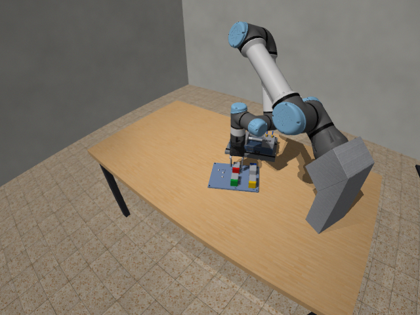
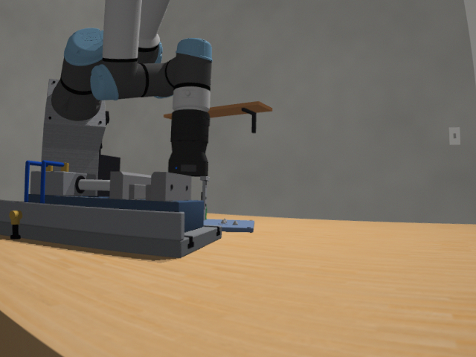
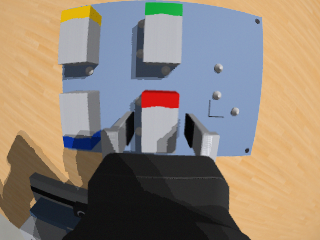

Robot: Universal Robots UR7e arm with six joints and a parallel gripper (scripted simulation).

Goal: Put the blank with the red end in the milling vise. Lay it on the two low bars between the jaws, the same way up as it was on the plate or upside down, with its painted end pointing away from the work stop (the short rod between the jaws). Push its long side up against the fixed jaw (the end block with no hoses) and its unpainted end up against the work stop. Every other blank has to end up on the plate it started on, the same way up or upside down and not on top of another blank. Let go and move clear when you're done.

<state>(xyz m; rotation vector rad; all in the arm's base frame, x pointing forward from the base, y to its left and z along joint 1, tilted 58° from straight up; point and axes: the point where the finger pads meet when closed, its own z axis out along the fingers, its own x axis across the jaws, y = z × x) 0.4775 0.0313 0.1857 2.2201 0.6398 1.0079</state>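
The arm (image 1: 269,73) (image 2: 122,30) has pale grey tubes, dark grey joints, rounded blue caps and black bands.

Gaps (slim) flanking red-ended blank (image 1: 235,167) (image 3: 160,125)

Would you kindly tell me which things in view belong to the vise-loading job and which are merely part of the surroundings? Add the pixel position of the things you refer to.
Part of the job:
- red-ended grey block (image 1: 235,168) (image 3: 160,120)
- grey-and-blue metal vise (image 1: 259,146) (image 2: 115,203)
- flat blue plate (image 1: 216,181) (image 3: 200,40)
- green-, yellow- and blue-ended grey blocks, which must end on the plate
- black two-finger gripper (image 1: 236,163) (image 3: 159,123)

Surroundings:
- brown wall shelf (image 2: 238,108)
- white wall switch (image 2: 454,135)
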